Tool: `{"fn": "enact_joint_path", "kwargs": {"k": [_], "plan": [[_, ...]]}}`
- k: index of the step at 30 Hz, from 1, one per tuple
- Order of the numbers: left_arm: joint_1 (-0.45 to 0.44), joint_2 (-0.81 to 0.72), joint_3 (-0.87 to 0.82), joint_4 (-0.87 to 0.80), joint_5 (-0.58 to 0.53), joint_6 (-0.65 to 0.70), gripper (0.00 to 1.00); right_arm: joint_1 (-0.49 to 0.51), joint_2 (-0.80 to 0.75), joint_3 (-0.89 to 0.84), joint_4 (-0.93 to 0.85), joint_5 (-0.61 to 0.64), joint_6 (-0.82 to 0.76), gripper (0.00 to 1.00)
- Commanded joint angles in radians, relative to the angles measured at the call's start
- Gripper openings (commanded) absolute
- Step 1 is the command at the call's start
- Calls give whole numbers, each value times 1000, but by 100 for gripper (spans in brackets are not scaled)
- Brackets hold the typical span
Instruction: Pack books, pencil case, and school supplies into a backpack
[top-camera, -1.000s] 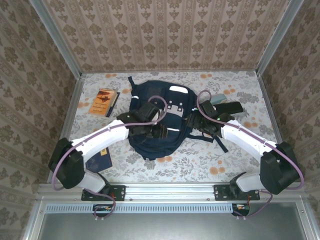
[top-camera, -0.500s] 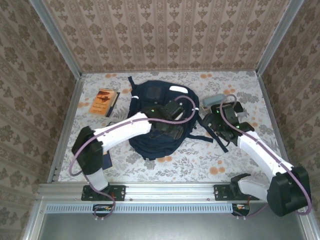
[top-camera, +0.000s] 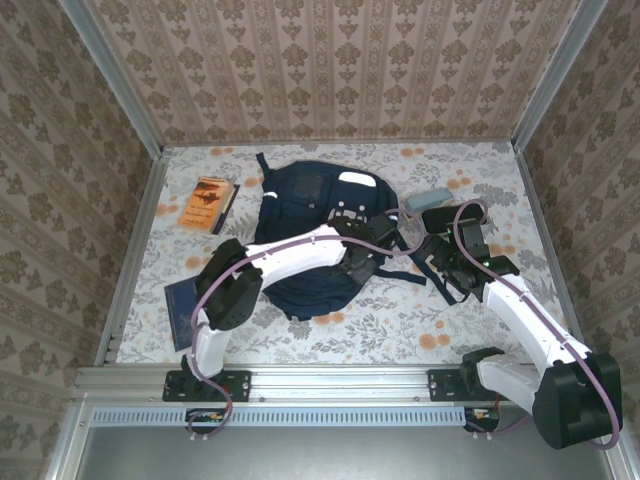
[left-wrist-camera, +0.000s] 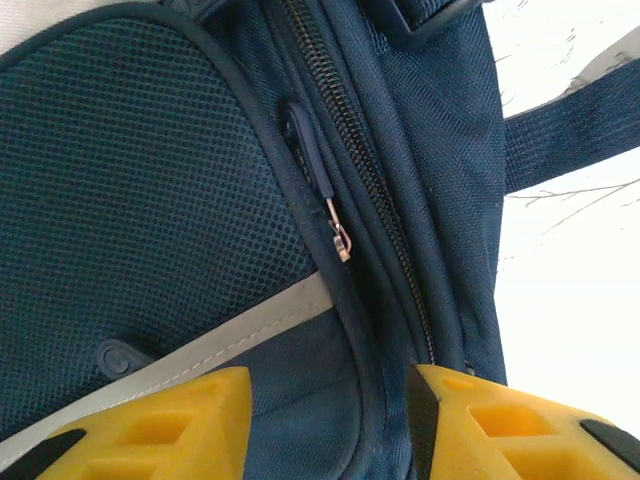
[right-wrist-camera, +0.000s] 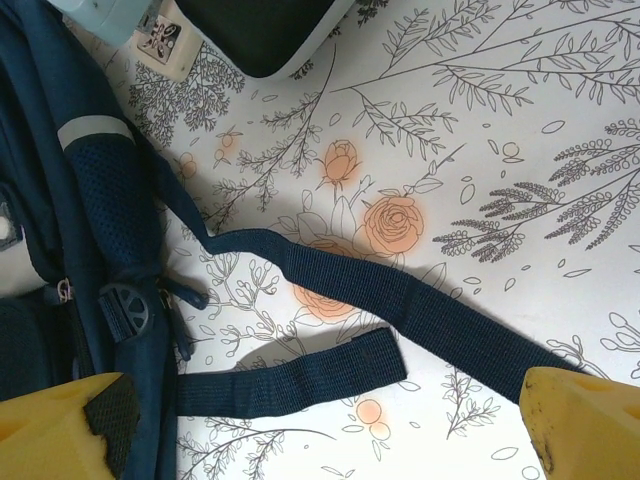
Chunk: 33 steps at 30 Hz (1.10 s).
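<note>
1 large navy-blue fabric backpack (top-camera: 300, 190). 3 books: 1 orange-brown book (top-camera: 205, 200), 1 dark book under it, 1 dark navy book (top-camera: 180, 312). L gripper (left-wrist-camera: 330, 400) part-open astride zip (left-wrist-camera: 370, 190), gripping nothing. R gripper (right-wrist-camera: 320, 415) fully open, empty.

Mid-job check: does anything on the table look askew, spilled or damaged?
Nothing is spilled or damaged. The navy book lies tilted near the near left corner of the table, apart from the orange book at the far left. Loose straps of the backpack sprawl across the table on its right side.
</note>
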Motion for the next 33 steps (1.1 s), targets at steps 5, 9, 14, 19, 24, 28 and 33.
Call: {"fn": "enact_joint_path", "kwargs": {"k": [5, 9, 14, 19, 24, 28, 33], "plan": [[-8, 56, 32, -40, -36, 51, 46, -17, -2, -14, -13, -22, 4, 100], [-7, 84, 29, -33, -82, 51, 40, -22, -5, -24, -7, -31, 11, 99], [-7, 94, 36, -42, -160, 51, 25, -25, -5, -23, 3, -64, -10, 100], [-6, 12, 11, -17, -173, 57, 8, -24, -5, -17, 0, -72, -57, 100], [18, -154, -38, 26, -177, 66, 2, -19, -4, -28, 73, -163, -140, 97], [55, -282, -83, 75, -160, 86, 0, 6, 4, -34, 161, -246, -203, 92], [108, -400, -119, 125, -109, 100, 0, 93, 18, -18, 255, -251, -320, 80]]}}
